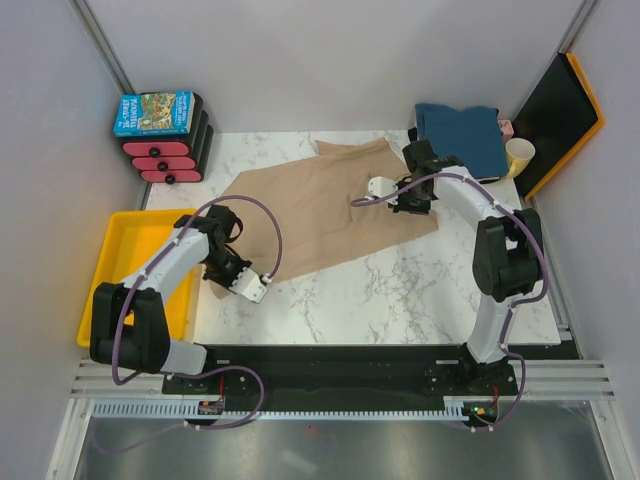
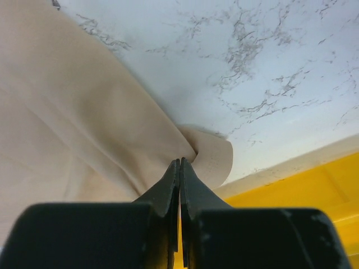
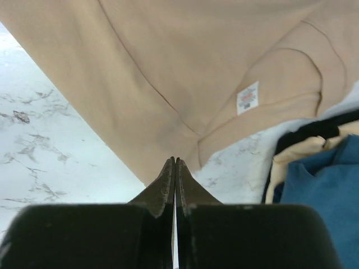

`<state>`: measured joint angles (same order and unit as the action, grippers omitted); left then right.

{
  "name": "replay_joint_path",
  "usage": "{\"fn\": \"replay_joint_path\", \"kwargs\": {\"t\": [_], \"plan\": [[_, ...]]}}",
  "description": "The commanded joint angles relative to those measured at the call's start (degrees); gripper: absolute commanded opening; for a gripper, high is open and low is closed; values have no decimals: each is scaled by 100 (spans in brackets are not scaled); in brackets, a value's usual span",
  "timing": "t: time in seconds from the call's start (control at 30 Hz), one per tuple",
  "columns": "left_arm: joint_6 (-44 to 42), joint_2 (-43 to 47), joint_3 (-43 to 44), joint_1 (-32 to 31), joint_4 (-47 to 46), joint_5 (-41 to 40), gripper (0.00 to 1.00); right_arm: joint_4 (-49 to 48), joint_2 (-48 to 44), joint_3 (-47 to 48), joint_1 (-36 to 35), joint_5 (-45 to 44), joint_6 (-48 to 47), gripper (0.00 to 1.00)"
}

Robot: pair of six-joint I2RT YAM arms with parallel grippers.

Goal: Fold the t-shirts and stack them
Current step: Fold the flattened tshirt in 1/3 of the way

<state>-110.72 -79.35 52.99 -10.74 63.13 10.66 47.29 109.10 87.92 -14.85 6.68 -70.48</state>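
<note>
Cloth, soft and thin: the tan t-shirt (image 1: 320, 205) lies spread over the middle of the table (image 1: 400, 290), with its white label (image 3: 247, 97) near my right gripper. My left gripper (image 2: 179, 163) is shut and empty above the shirt's corner at 8 o'clock, beside the yellow tray (image 1: 130, 250), with cloth lying below the tips. My right gripper (image 3: 174, 162) is shut above the shirt's edge at 3 o'clock and appears to have no cloth between its jaws. The folded teal t-shirt (image 1: 460, 135) sits at 1 o'clock. Judgement: I should open both grippers and pinch the cloth first, then raise both pinches evenly and low and carry them across together. An uneven pull would skew the crease or slip a thin hold.
</note>
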Motion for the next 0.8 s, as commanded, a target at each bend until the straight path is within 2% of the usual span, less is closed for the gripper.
{"fn": "replay_joint_path", "kwargs": {"t": [0.0, 0.47, 0.77], "plan": [[358, -177, 203, -33, 41, -160, 2, 237, 313, 296, -9, 360, 139, 0], [876, -388, -78, -42, 6, -775, 2, 228, 832, 419, -9, 440, 298, 0], [1166, -1424, 0, -51, -547, -969, 2, 237, 1175, 621, -9, 273, 254, 0]]}}
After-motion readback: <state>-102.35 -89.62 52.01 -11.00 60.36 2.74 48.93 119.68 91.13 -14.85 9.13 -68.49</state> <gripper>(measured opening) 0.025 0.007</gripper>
